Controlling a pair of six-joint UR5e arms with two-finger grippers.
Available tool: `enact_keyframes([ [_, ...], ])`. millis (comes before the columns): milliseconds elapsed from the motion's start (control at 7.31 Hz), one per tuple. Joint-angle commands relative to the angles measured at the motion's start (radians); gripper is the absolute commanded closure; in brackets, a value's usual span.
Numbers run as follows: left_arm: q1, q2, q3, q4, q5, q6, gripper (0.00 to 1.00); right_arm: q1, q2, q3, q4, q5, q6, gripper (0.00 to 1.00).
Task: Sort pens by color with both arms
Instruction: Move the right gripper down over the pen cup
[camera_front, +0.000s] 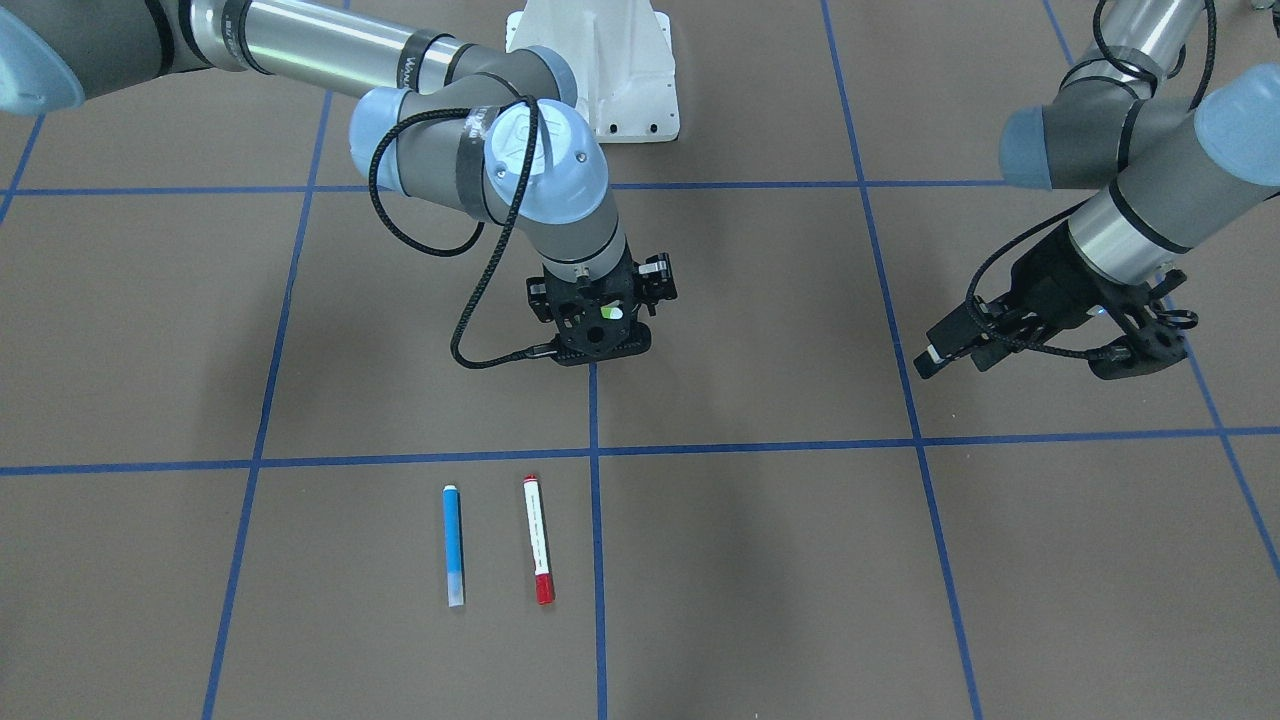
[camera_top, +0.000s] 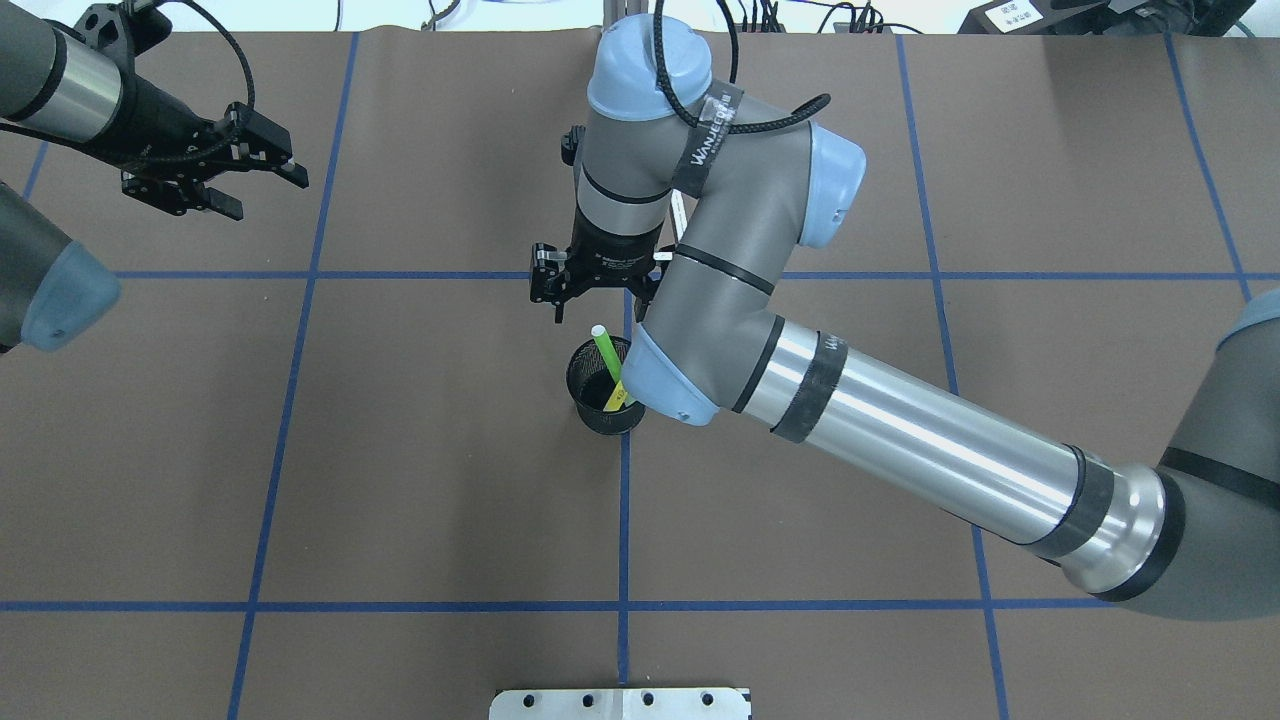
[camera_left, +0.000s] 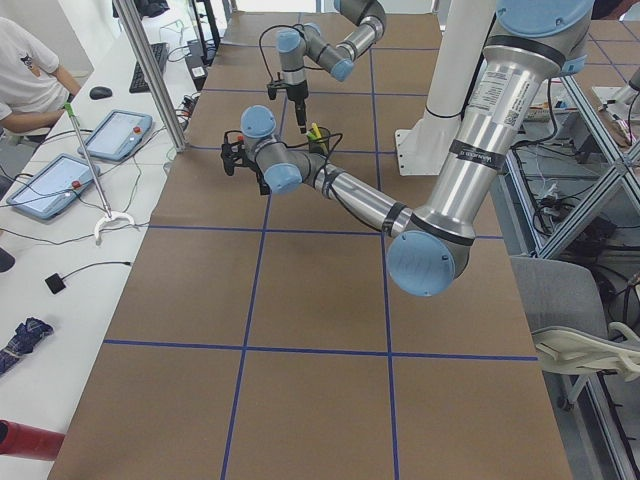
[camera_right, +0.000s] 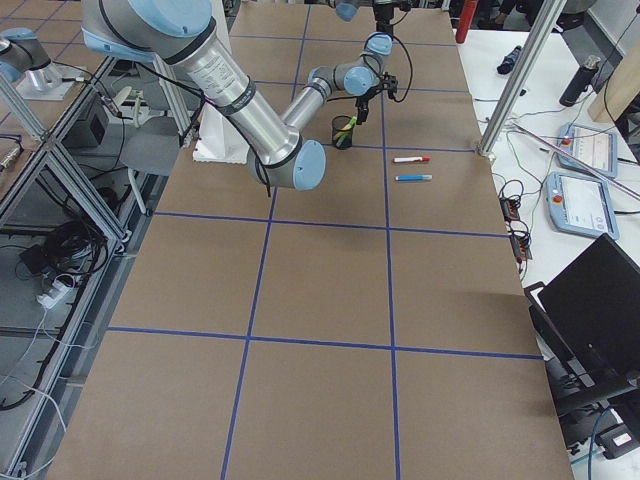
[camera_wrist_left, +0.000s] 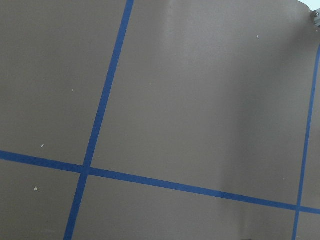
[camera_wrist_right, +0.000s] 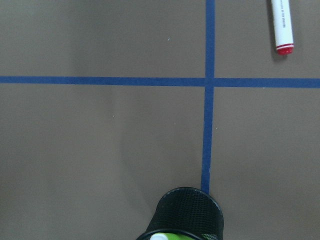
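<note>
A blue pen (camera_front: 453, 545) and a white pen with a red cap (camera_front: 538, 540) lie side by side on the brown table, apart from both grippers. A green pen (camera_top: 605, 354) and a yellow pen (camera_top: 620, 397) stand in the black mesh cup (camera_top: 600, 400). My right gripper (camera_top: 598, 303) hangs just above the far side of the cup, open and empty. My left gripper (camera_top: 268, 197) is open and empty, held above the table's far left. In the right wrist view the white pen's red end (camera_wrist_right: 283, 25) and the cup (camera_wrist_right: 186, 212) show.
Blue tape lines (camera_front: 594, 452) divide the brown table into squares. The white pedestal base (camera_front: 610, 70) stands at the robot's side. My right arm's long silver forearm (camera_top: 920, 440) crosses low over the table's right half. Operators' tablets lie beyond the far edge (camera_left: 110, 135).
</note>
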Motion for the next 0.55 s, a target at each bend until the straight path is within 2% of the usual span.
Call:
enact_keyframes([
  [0, 0.002, 0.000, -0.001, 0.000, 0.000, 0.000, 0.11, -0.021, 0.047, -0.036, -0.100, -0.015, -0.084, 0.15],
  [274, 0.002, 0.000, 0.000, -0.002, 0.000, 0.000, 0.11, -0.042, 0.073, -0.073, -0.126, -0.066, -0.096, 0.20],
  [410, 0.000, 0.002, -0.004, -0.002, -0.001, -0.001, 0.11, -0.044, 0.110, -0.073, -0.239, -0.091, -0.171, 0.21],
])
